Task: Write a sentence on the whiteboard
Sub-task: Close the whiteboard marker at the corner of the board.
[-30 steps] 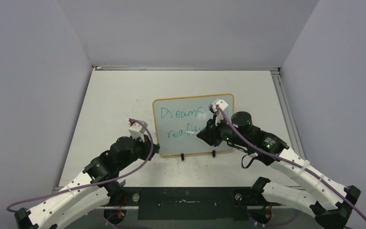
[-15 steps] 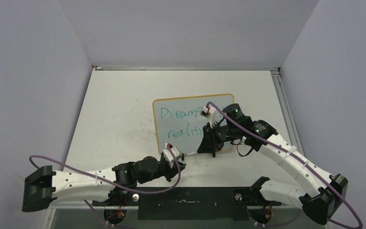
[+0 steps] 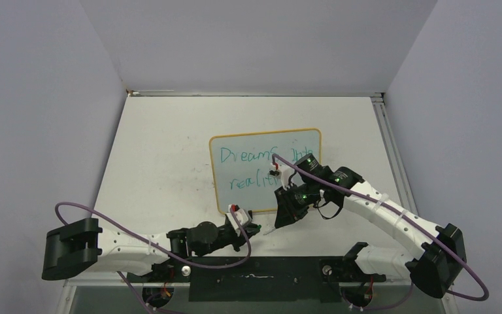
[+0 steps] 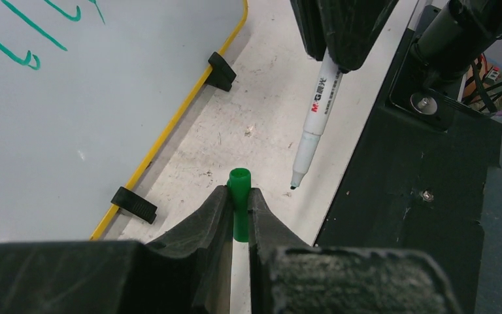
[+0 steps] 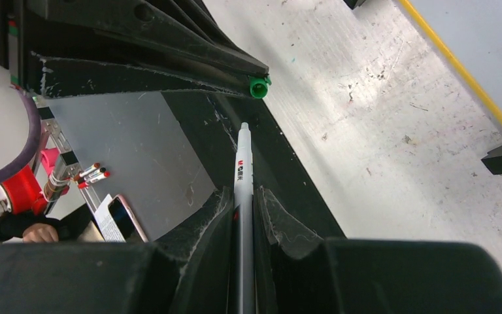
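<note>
The whiteboard [image 3: 261,196] with a yellow frame lies mid-table, and the green sentence [image 3: 248,157] is written on it in two lines. My right gripper [image 3: 280,220] is off the board's near edge, shut on a white marker [image 5: 242,163] whose bare tip points at the left gripper. My left gripper [image 3: 253,228] is low over the table in front of the board, shut on the marker's green cap [image 4: 238,186]. In the left wrist view the marker [image 4: 317,104] hangs tip-down just right of the cap, a short gap apart. The cap [image 5: 257,86] also shows in the right wrist view.
Two black clip feet [image 4: 221,70] [image 4: 134,204] hold the board's near edge. A black base plate [image 4: 418,196] runs along the table's near edge. Purple cables loop off both arms. A phone [image 5: 121,222] and spare markers lie below the table edge.
My right gripper has left the board and come down toward the near edge with the marker. My left arm has swung from the board's left side to its front, bringing the cap near the marker tip.
</note>
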{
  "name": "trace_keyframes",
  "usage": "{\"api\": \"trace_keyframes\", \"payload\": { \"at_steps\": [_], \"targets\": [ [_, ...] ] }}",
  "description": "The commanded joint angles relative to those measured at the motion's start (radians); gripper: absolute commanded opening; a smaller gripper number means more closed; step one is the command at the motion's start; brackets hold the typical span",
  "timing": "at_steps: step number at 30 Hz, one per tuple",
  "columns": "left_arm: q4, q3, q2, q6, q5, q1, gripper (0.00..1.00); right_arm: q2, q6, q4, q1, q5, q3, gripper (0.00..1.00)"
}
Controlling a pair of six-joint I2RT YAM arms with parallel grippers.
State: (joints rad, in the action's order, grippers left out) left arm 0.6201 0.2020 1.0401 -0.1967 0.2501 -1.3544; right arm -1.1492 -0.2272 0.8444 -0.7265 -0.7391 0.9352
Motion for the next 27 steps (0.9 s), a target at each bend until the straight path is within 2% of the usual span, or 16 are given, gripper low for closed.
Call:
{"api": "trace_keyframes", "payload": {
  "at_steps": [1,8,27],
  "targets": [
    [0.121,-0.011,0.020,0.007,-0.023,-0.009,0.00,-0.007,-0.016,-0.064,-0.003,0.015,-0.002,0.05],
    [0.116,-0.023,0.026,-0.004,-0.038,-0.019,0.00,-0.007,-0.015,-0.048,-0.001,0.063,0.034,0.05],
    [0.118,-0.015,0.051,-0.010,-0.056,-0.034,0.00,-0.020,-0.017,-0.077,-0.003,0.047,0.029,0.05]
  ]
}}
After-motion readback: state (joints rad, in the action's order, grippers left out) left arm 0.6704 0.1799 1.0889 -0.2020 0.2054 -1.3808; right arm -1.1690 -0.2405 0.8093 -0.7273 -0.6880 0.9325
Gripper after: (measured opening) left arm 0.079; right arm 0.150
